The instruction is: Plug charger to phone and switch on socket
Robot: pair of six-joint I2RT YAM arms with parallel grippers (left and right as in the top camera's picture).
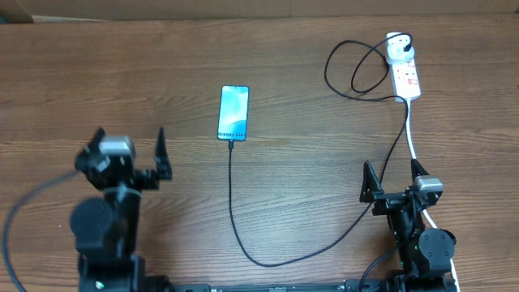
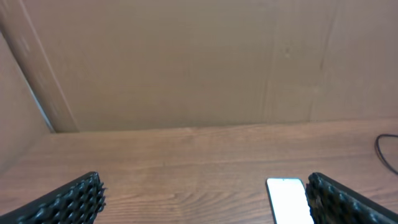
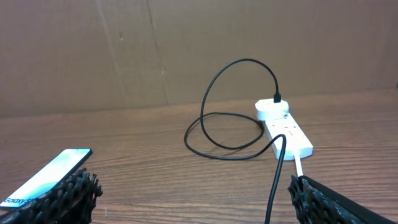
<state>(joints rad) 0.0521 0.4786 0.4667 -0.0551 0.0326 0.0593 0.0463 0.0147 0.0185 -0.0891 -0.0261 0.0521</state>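
Both the left gripper (image 1: 130, 146) and the right gripper (image 1: 392, 182) stood spread wide and empty, apart from the phone (image 1: 233, 113), whose lower edge met the charger (image 1: 230, 186) running to the socket (image 1: 408, 79).

Soft, even indoor light, no hard shadows.
From overhead the tabletop (image 1: 324, 178) is lit evenly from edge to edge, and the charger (image 1: 230, 186) cable throws only a faint, thin shadow. The left wrist view is warm and hazy, the phone (image 2: 287, 198) screen blown out to plain white. The right wrist view is crisper, with print on the screen legible.
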